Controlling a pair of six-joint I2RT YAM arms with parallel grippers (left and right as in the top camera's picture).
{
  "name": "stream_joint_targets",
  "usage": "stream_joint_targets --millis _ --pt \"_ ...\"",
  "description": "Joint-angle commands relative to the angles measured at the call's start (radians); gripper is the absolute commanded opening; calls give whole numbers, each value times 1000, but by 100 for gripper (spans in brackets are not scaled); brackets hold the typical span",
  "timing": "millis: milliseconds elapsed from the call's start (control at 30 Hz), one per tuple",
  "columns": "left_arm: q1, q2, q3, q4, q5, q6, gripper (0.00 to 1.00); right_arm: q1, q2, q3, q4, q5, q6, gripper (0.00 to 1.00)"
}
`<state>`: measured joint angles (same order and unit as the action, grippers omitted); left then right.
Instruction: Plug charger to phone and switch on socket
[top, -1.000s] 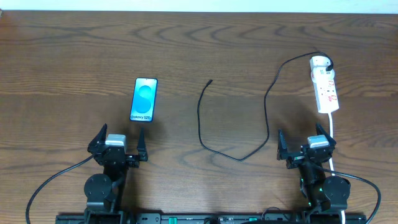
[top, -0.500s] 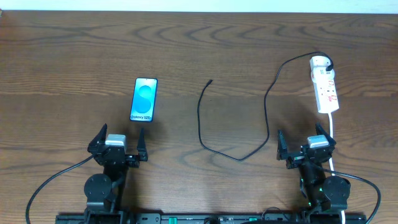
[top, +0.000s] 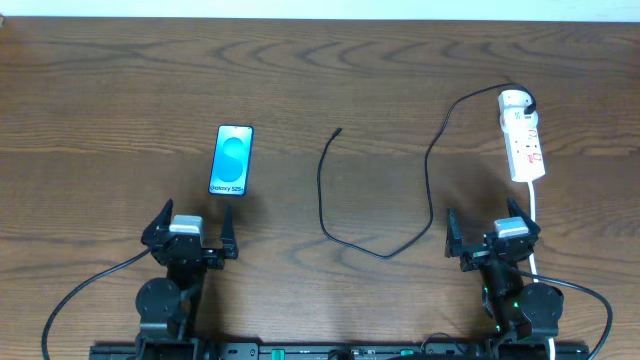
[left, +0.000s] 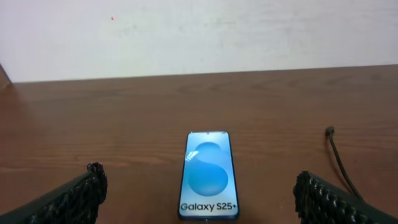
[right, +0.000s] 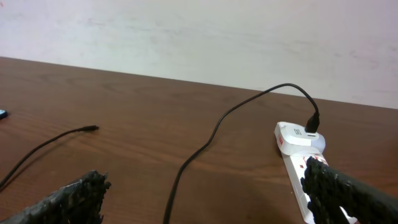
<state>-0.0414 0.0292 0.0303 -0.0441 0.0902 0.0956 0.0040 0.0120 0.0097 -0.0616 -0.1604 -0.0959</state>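
- Since the left claw (top: 195, 228) and right claw (top: 487, 228) both sit wide open and empty at the near edge, I'd grab the cable (top: 322, 195) just behind its tip (top: 337, 131), keeping it level.
- The phone (top: 232, 160) lies flat left of that tip, screen lit blue; the power strip (top: 524, 145) is far right.

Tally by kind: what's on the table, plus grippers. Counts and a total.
Phones: 1, the phone
Charger cables: 1, the charger
Power strips: 1, the socket
Grippers: 2, the left gripper and the right gripper, both open and empty
Total: 5
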Motion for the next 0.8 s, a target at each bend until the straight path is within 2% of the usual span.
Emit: stream_joint_targets --millis 0,767 --pt "-5 35 -26 -20 -13 -30 98 3 -5 -4 2 -7 -6 99" --pt "-5 96 60 -22 -12 -101 98 3 -5 8 2 -7 -6 99"
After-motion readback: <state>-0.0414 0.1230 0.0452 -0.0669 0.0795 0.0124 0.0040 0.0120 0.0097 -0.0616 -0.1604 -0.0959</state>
